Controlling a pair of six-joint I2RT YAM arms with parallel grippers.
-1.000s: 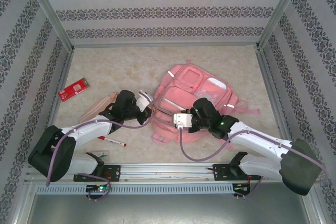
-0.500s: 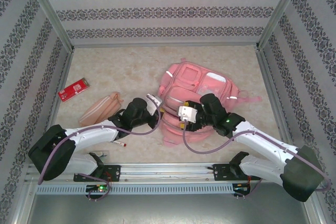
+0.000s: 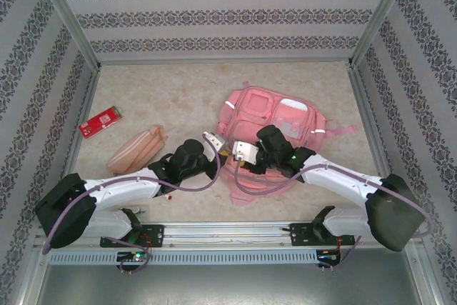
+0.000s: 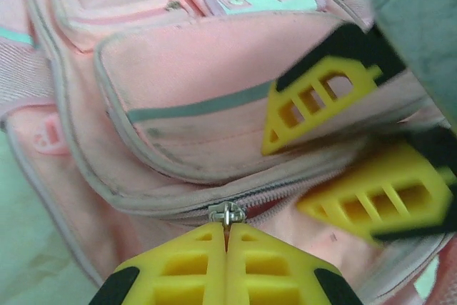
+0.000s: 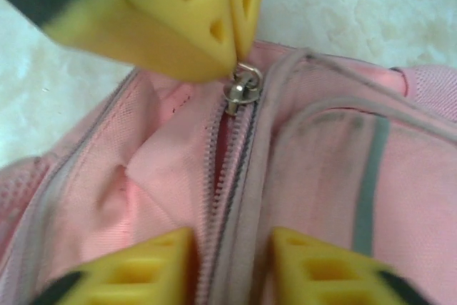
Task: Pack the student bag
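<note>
Currently the left tool [image 4: 227,241], pressed together, is pinching the zipper pull [image 4: 227,213] at the near-left edge of the student bag [image 3: 271,113], which is lying front-up on the counter [image 3: 164,87], right of centre. Just beside it, the right tool [image 5: 230,251] is sitting spread astride the zipper line.

Student bag [image 3: 275,112]: near half lying under the two arms when seen from above, with its outline running off every edge of both wrist views except the top of the right one. Zipper pull [image 4: 227,213]: tab disappearing between the pressed-together fingertips of the left gripper [image 4: 227,239]. Right gripper [image 5: 231,242]: spread fingers being cropped by the lower edge of its own view, and blurring at the right of the left wrist view. Red card [image 3: 100,121]: print coming out too small to read. Small red item [image 3: 169,196]: poking out from under the left arm, with too little showing to name it.
</note>
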